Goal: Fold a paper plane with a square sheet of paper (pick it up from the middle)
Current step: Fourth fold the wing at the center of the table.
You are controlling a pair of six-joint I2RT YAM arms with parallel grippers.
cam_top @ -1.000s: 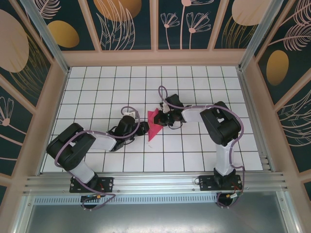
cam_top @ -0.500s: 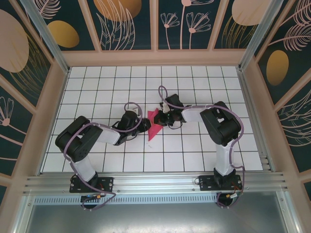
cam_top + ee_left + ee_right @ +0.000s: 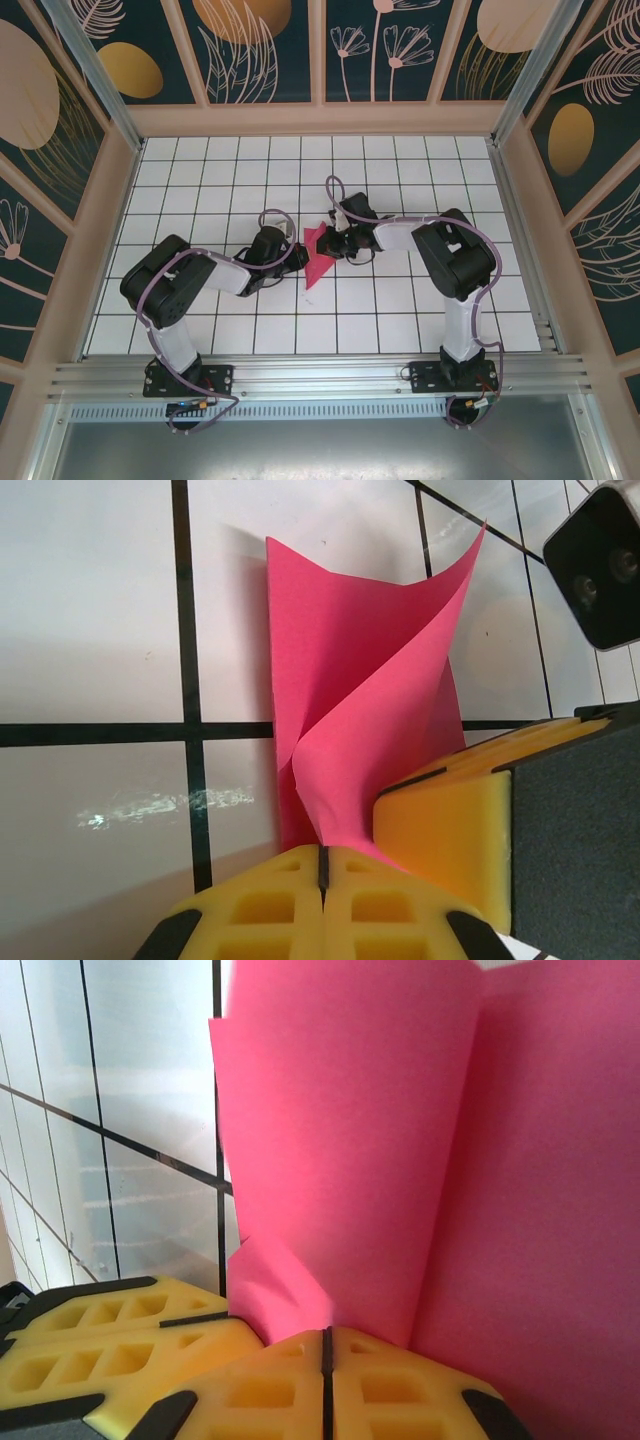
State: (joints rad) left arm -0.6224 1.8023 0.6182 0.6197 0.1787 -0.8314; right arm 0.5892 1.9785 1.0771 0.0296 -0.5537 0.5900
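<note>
The magenta-pink sheet of paper (image 3: 316,264) is folded into a narrow pointed form near the middle of the tiled table. Its flaps stand up and curl apart in the left wrist view (image 3: 370,700). My left gripper (image 3: 299,258) comes in from the left and is shut on the paper's left edge. My right gripper (image 3: 332,246) reaches in from the right, also shut on the paper (image 3: 325,1332), whose pink layers (image 3: 400,1140) rise in front of it. The two sets of yellow fingers (image 3: 440,825) sit side by side, almost touching.
The white tiled table (image 3: 400,320) has black grid lines and stretches free on all sides of the grippers. Wooden-framed walls (image 3: 320,118) close the back and sides. An aluminium rail (image 3: 320,378) runs along the near edge by the arm bases.
My left arm has swung right to the paper and its gripper has shut on the left edge. The right gripper has kept its hold in place.
</note>
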